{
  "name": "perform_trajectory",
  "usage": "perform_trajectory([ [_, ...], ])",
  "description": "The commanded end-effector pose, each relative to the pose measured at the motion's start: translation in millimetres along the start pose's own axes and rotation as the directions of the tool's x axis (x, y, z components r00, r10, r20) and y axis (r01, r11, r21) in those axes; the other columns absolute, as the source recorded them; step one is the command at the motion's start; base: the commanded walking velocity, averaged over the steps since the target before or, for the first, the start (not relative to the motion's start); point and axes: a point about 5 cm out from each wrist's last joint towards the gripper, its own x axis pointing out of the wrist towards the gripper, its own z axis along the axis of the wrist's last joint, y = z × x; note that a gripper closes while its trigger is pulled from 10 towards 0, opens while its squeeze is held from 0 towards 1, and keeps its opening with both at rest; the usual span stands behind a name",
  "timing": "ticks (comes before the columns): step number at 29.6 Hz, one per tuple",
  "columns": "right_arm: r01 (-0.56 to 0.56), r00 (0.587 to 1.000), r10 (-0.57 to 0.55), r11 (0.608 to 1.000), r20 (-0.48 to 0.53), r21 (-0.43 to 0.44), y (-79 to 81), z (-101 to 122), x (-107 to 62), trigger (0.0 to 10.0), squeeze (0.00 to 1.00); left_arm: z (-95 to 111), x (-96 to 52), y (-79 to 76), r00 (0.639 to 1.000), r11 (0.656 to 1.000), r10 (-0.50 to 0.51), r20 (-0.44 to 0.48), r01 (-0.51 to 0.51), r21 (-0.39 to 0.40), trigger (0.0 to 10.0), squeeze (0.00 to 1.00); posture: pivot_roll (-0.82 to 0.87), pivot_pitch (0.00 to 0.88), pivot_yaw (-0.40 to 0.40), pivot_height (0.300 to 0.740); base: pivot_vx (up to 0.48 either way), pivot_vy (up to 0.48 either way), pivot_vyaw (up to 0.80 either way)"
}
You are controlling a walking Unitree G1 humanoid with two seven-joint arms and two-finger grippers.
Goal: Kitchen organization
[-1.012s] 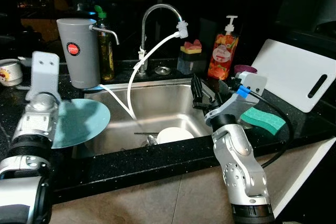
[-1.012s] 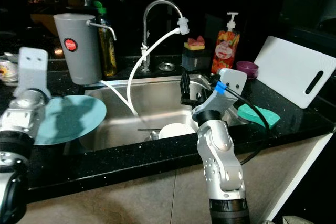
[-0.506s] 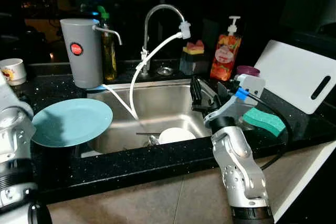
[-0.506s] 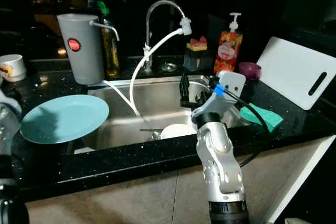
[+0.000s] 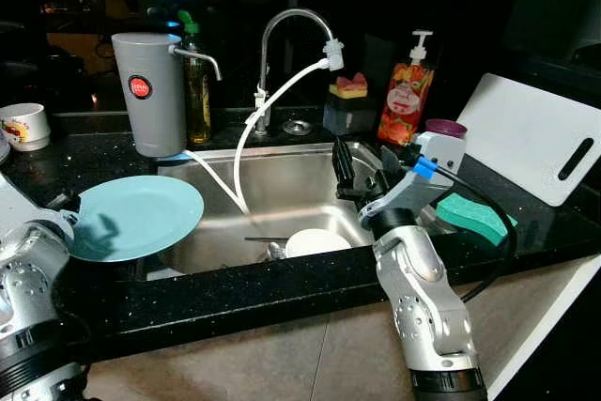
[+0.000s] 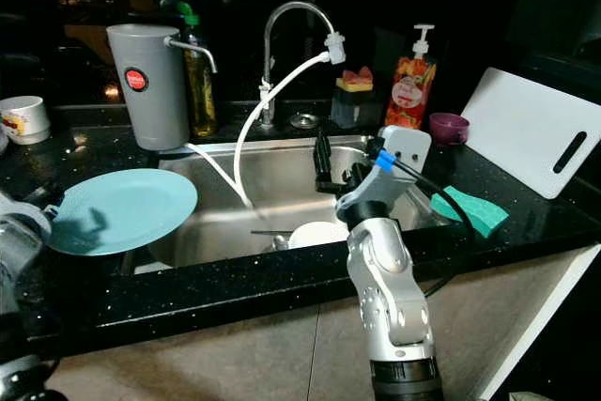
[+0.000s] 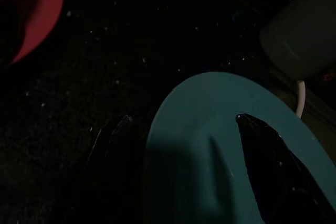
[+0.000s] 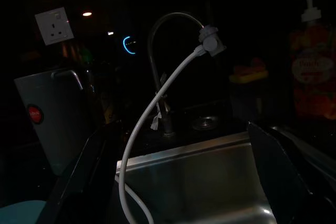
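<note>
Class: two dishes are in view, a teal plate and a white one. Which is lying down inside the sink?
The white plate, on the floor of the steel sink beneath the tap. The teal plate sits at the counter's edge, left of the basin, at the left end effector.
</note>
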Motion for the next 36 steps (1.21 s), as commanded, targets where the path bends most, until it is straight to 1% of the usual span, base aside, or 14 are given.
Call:
perform_trajectory([
  [1,-0.002,1.000,0.002,1.000,-0.012,0.000,0.7,-1.5,1.1,10.0,0.00,-7.2,-3.0,1.6,0.999,0.999,0.001,-0.051,-0.002,-0.032,10.0,0.00,0.13,0.054,-0.078,0.740,0.000,0.000,0.00],
  [4,-0.002,1.000,0.002,1.000,-0.011,-0.001,0.4,-1.4,1.1,10.0,0.00,-13.6,-3.9,4.1,0.995,0.998,0.005,-0.095,-0.011,-0.056,10.0,0.00,0.13,0.054,-0.078,0.740,0.000,0.000,0.00],
  [12,0.004,1.000,-0.004,1.000,-0.012,-0.004,-1.4,-1.2,1.4,10.0,0.00,-17.3,-3.3,9.0,0.993,0.998,0.023,-0.113,-0.030,-0.056,10.0,0.00,0.12,0.058,-0.079,0.740,0.000,0.000,0.00],
  [14,0.005,1.000,-0.005,1.000,-0.013,-0.005,-1.6,-1.4,1.4,10.0,0.00,-19.2,-2.6,9.2,0.992,0.997,0.020,-0.127,-0.028,-0.066,10.0,0.00,0.12,0.059,-0.079,0.740,0.000,0.000,0.00],
  [15,0.005,1.000,-0.005,1.000,-0.014,-0.005,-1.6,-1.6,1.3,10.0,0.00,-22.1,-1.7,8.7,0.989,0.996,0.005,-0.146,-0.017,-0.085,9.9,0.00,0.12,0.059,-0.079,0.740,0.000,0.000,0.00],
  [16,0.006,1.000,-0.006,1.000,-0.014,-0.004,-1.5,-1.8,1.5,10.0,0.00,-25.4,-0.9,7.6,0.985,0.994,-0.013,-0.170,-0.005,-0.107,5.9,0.00,0.13,0.059,-0.080,0.740,0.000,0.000,0.00],
  [17,0.005,1.000,-0.005,1.000,-0.014,-0.004,-1.4,-1.9,1.8,10.0,0.00,-27.6,0.1,6.9,0.983,0.994,-0.024,-0.182,0.003,-0.111,3.8,0.00,0.13,0.058,-0.080,0.740,0.000,0.000,0.00],
  [18,0.005,1.000,-0.005,1.000,-0.014,-0.003,-1.2,-1.9,2.0,10.0,0.00,-28.3,0.8,6.4,0.982,0.994,-0.032,-0.185,0.012,-0.107,2.5,0.00,0.13,0.058,-0.080,0.740,0.000,0.000,0.00],
  [19,0.005,1.000,-0.005,1.000,-0.013,-0.003,-1.1,-1.7,2.1,10.0,0.00,-28.4,1.2,6.1,0.982,0.995,-0.036,-0.184,0.018,-0.100,0.0,0.00,0.13,0.058,-0.080,0.740,0.000,0.000,0.00],
  [24,0.006,1.000,-0.006,1.000,-0.011,-0.004,-1.2,-1.3,2.2,10.0,0.00,-30.7,4.4,2.8,0.974,0.993,-0.078,-0.211,0.057,-0.103,0.0,0.00,0.12,0.057,-0.080,0.740,0.000,0.000,0.00],
  [33,0.012,1.000,-0.012,1.000,-0.010,-0.010,-2.4,-0.8,1.7,10.0,0.00,-35.8,8.3,5.0,0.970,0.993,-0.083,-0.227,0.060,-0.105,0.0,0.00,0.11,0.056,-0.078,0.740,0.000,0.000,0.00],
  [35,0.012,1.000,-0.012,1.000,-0.010,-0.010,-2.5,-0.6,1.5,10.0,0.00,-35.2,8.4,4.9,0.973,0.992,-0.083,-0.217,0.060,-0.109,0.0,0.00,0.11,0.057,-0.080,0.740,0.000,0.000,0.00],
  [36,0.011,1.000,-0.012,1.000,-0.010,-0.010,-2.6,-0.4,1.5,10.0,0.00,-30.0,8.5,2.5,0.979,0.988,-0.105,-0.177,0.082,-0.133,0.0,0.00,0.11,0.057,-0.080,0.740,0.000,0.000,0.00],
])
